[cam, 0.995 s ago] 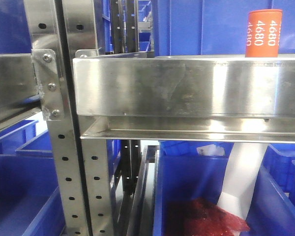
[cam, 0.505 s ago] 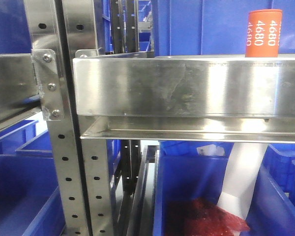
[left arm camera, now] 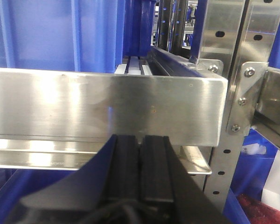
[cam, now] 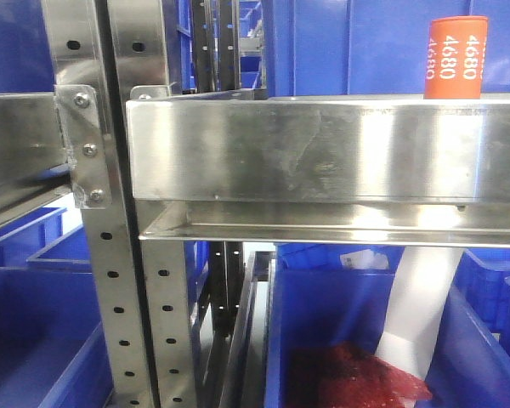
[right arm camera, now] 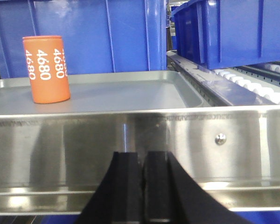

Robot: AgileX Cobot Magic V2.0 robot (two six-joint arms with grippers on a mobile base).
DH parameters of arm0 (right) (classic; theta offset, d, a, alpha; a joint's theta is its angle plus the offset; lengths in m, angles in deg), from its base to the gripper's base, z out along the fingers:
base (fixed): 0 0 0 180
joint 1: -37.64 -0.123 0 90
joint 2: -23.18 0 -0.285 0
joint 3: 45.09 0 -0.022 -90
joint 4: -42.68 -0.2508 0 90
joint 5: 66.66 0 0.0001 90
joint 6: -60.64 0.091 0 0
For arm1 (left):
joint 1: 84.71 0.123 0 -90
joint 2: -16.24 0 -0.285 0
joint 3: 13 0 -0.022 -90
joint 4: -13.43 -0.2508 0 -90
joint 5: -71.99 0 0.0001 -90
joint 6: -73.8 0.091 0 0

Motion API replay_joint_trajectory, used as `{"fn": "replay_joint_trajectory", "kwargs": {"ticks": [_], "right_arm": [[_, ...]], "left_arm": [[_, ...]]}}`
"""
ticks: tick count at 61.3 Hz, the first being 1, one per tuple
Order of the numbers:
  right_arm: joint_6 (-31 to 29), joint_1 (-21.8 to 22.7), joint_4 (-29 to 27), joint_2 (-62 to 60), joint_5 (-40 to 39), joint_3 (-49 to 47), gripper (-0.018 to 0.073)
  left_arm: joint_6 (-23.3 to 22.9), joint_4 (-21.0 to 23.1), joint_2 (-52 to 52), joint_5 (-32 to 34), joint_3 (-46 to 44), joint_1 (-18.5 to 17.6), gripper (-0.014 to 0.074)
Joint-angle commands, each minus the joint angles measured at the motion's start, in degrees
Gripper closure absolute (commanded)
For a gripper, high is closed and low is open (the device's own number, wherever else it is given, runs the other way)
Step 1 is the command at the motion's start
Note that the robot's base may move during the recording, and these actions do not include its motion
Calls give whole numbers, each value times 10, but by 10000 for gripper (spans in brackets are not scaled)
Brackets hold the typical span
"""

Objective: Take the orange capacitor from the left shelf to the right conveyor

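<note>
Same as a second ago: orange capacitor [right arm camera: 45, 70] upright on silver tray [right arm camera: 130, 95], far side of left shelf [cam: 323, 153] rail, untouched. Left gripper [left arm camera: 140, 140] and right gripper [right arm camera: 143, 156] jaws pressed together, empty; reach apparently not begun.

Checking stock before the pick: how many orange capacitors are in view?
1. The orange capacitor stands upright in the shallow metal tray on the left shelf, toward the tray's left end in the right wrist view. More could be hidden from these views.
</note>
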Motion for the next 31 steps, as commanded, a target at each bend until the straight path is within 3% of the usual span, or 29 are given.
{"fn": "replay_joint_trajectory", "kwargs": {"ticks": [1, 8, 17, 25, 31], "right_arm": [[-4, -1, 2, -8, -73, -4, 503], [2, -1, 2, -7, -56, -30, 503], [1, -1, 3, 10, 19, -123, 503], [1, -1, 4, 60, 34, -193, 498], [1, -1, 4, 111, 34, -237, 415]], "left_arm": [[-1, 1, -7, 51, -3, -2, 723], [-1, 1, -7, 51, -3, -2, 723], [-1, 1, -7, 51, -3, -2, 723], [-1, 1, -7, 51, -3, -2, 723], [-1, 1, -7, 51, -3, -2, 723]]}}
